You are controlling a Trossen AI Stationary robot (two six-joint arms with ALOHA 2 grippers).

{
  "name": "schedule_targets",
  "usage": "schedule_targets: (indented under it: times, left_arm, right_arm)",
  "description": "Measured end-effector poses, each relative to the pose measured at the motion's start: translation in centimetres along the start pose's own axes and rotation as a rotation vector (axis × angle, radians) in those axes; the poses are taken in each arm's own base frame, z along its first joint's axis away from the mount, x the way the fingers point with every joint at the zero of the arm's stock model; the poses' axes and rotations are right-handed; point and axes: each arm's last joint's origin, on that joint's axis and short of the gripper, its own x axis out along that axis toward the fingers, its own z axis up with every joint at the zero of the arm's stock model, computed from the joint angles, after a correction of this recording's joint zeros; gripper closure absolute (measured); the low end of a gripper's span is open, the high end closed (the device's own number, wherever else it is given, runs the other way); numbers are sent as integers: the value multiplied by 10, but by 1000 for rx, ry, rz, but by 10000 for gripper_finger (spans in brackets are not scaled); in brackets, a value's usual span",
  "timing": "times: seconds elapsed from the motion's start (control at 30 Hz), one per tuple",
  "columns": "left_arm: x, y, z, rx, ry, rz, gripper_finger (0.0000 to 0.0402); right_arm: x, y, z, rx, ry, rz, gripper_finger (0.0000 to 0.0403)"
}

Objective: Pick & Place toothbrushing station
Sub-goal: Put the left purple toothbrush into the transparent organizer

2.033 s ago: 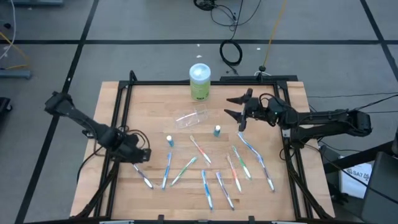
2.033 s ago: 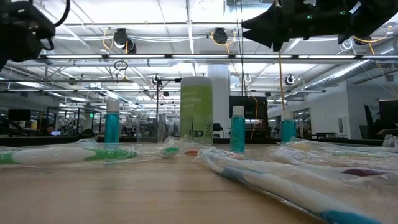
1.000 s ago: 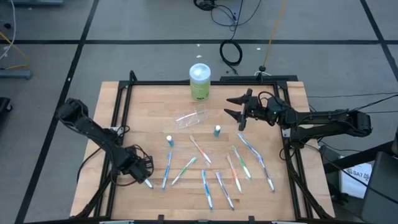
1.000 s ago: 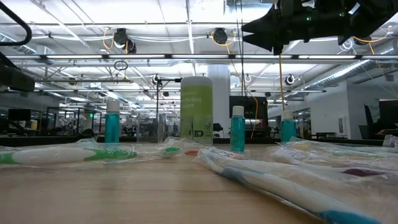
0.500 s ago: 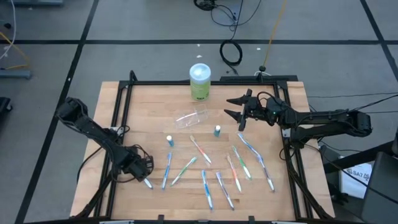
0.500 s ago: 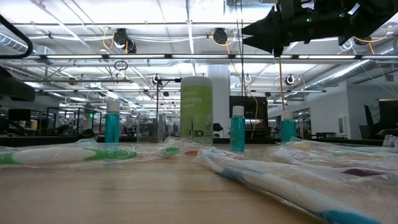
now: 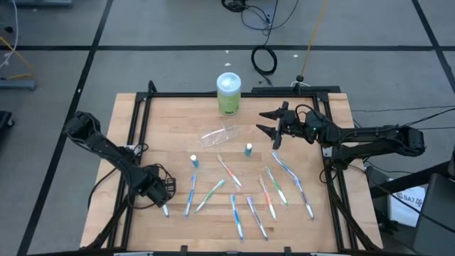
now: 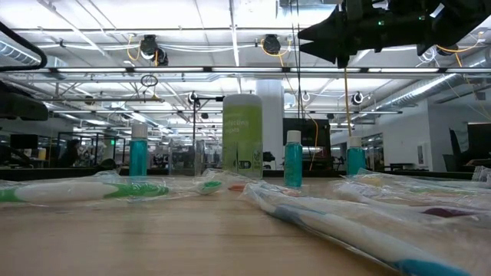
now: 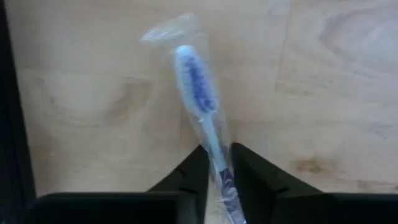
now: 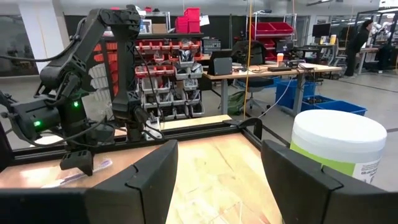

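Toothbrushes lie spread out on the wooden table (image 7: 178, 128), each one in a thin clear wrapper. The left gripper (image 7: 162, 200) is low at the near left part of the table. Its two dark fingers (image 9: 193, 171) are squeezed on the handle of a blue and white toothbrush (image 9: 202, 106). The brush head with blue bristles sticks out past the fingertips and lies against the wood.

Next to that brush lie more toothbrushes (image 7: 234, 195) in a loose row across the near half of the table. They are blue, green, orange and white. From table height, they (image 8: 345, 222) look like long shiny shapes lying flat.

The clear plastic cup (image 7: 219, 134) lies tipped on its side near the middle of the table, away from the brushes. Two small teal tubes with white caps stand up on the wood: one tube (image 7: 193, 161) near the left of the middle and another tube (image 7: 248, 149) a bit to the right. A third teal tube (image 8: 355, 159) shows from table height.

The big green container (image 7: 228, 94) with a pale lid stands at the far edge of the table.

The right gripper (image 7: 268, 128) hangs in the air over the far right part of the table. Its fingers (image 10: 140, 171) are spread wide apart and hold nothing.
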Motion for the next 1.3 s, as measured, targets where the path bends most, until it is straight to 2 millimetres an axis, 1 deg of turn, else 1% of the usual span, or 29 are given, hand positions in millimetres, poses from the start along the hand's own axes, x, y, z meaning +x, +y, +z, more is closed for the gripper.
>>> schedule_targets:
  times: [0.1, 0.13, 0.3, 0.37, 0.43, 0.57, 0.67, 0.97, 1.07, 1.17, 1.3]
  left_arm:
    - [0, -1, 1, 6, -27, -24, 383]
    - [0, -1, 1, 13, -36, -32, 390]
    - [-1, -1, 2, 39, -70, -41, 383]
    - [-4, -1, 3, 53, -100, -30, 388]
    - [-8, 0, 6, 78, -165, -27, 395]
    - [-27, -4, 8, 111, -217, -112, 390]
    - [-47, -7, 11, 149, -268, -228, 395]
    - [-106, -5, 27, 302, -461, -499, 399]
    - [-121, -4, 32, 393, -554, -566, 400]
    - [-134, -5, 37, 444, -677, -636, 399]
    - [-147, -10, 46, 510, -808, -645, 400]
  right_arm:
    - [0, 0, 0, 0, 0, 0, 179]
    - [0, 0, 0, 0, 0, 0, 179]
    - [0, 0, 0, 0, 0, 0, 179]
    - [0, 0, 0, 0, 0, 0, 179]
    - [0, 0, 0, 0, 0, 0, 179]
    - [0, 0, 0, 0, 4, 0, 179]
    - [0, 0, -2, 0, 19, -1, 179]
    - [-1, 0, -11, 1, 109, -4, 179]
    - [-1, 0, -11, 1, 114, -5, 179]
    - [-1, 0, -12, 25, 119, -6, 179]
    - [-1, 0, -12, 31, 119, -7, 179]
